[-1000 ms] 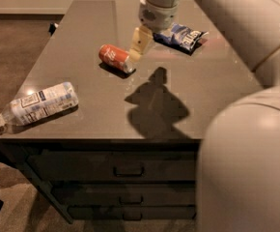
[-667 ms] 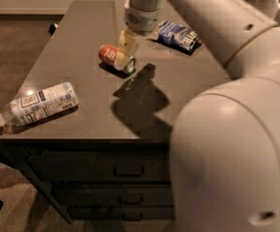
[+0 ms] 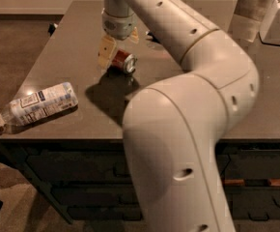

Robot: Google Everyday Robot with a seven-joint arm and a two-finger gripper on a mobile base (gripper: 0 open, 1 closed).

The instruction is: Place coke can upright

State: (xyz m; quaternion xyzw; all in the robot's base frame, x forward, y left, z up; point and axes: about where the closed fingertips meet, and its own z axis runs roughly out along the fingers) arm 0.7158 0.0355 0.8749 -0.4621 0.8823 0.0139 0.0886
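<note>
I see the gripper (image 3: pixel 119 50) low over the far part of the dark table (image 3: pixel 65 47), hanging from the arm that comes in from the right. Its jaws stand apart, released and not squeezing anything. The coke can (image 3: pixel 124 62) lies on its side on the table just beneath them, with the silver end turned toward me. The left finger (image 3: pixel 105 52) is right against the can's red side; I cannot tell if it really touches. A water bottle (image 3: pixel 36 103) lies flat near the front left edge, well apart from the can
</note>
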